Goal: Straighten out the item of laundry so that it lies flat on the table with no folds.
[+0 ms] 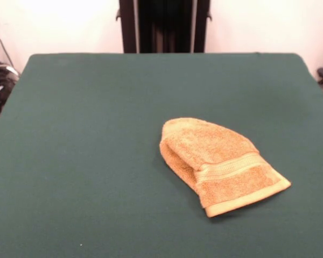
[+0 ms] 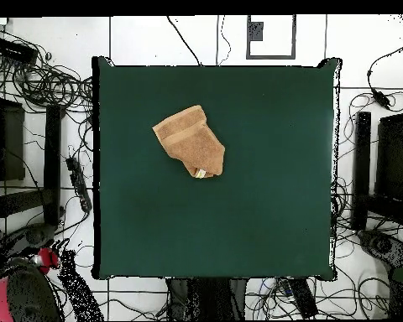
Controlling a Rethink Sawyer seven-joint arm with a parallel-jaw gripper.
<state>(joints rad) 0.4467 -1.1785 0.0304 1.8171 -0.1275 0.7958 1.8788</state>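
Note:
The orange-tan towel [image 1: 218, 164] lies folded over on the dark green table [image 1: 86, 161], right of centre in the front view. One woven band stripe and a hemmed edge show at its near right end; the far left end is a rounded fold. In the overhead view the towel [image 2: 190, 140] lies left of centre toward the far side of the table [image 2: 264, 210], with its small white label [image 2: 200, 173] at the lower end. The gripper and arm do not show in the front view.
The robot's black pedestal [image 1: 162, 26] stands behind the table's far edge. Cables and power strips [image 2: 77, 180] lie on the floor around the table. The red and black gripper sits at the overhead view's lower left.

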